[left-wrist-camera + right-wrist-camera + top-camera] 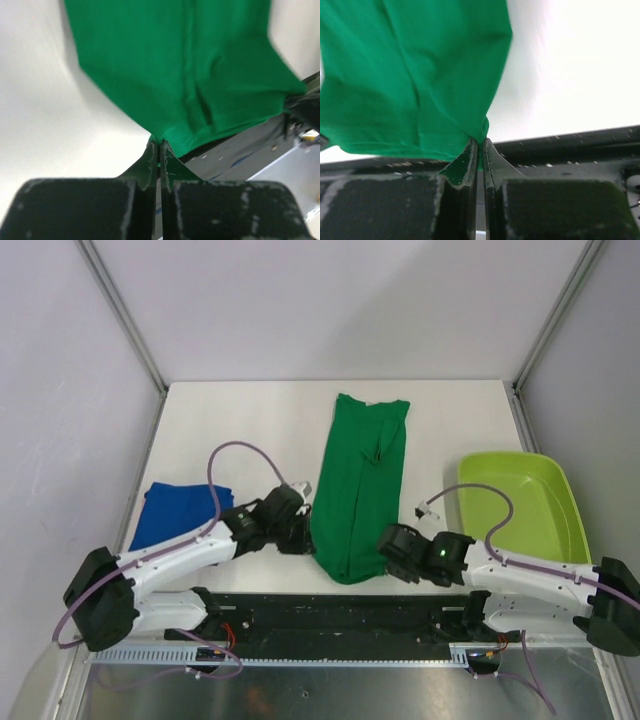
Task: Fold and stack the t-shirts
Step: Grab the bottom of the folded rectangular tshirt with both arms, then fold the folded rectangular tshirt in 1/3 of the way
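Bright, even; wrist edges perhaps blurred

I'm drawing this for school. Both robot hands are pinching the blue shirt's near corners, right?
Not the blue one. Both wrist views show the left gripper and right gripper pinching near corners of the green t-shirt; the blue t-shirt lies unheld at left.

The middle t-shirt (360, 485) is lying lengthwise on the worktop (250, 420), running from the back toward the near edge. The left t-shirt (175, 515) is lying near the left edge, well apart from it. The tub (525, 510) is sitting on the right. The left hand (312, 538) is pinching the middle t-shirt's near left corner, and the right hand (386, 545) is pinching its near right corner.
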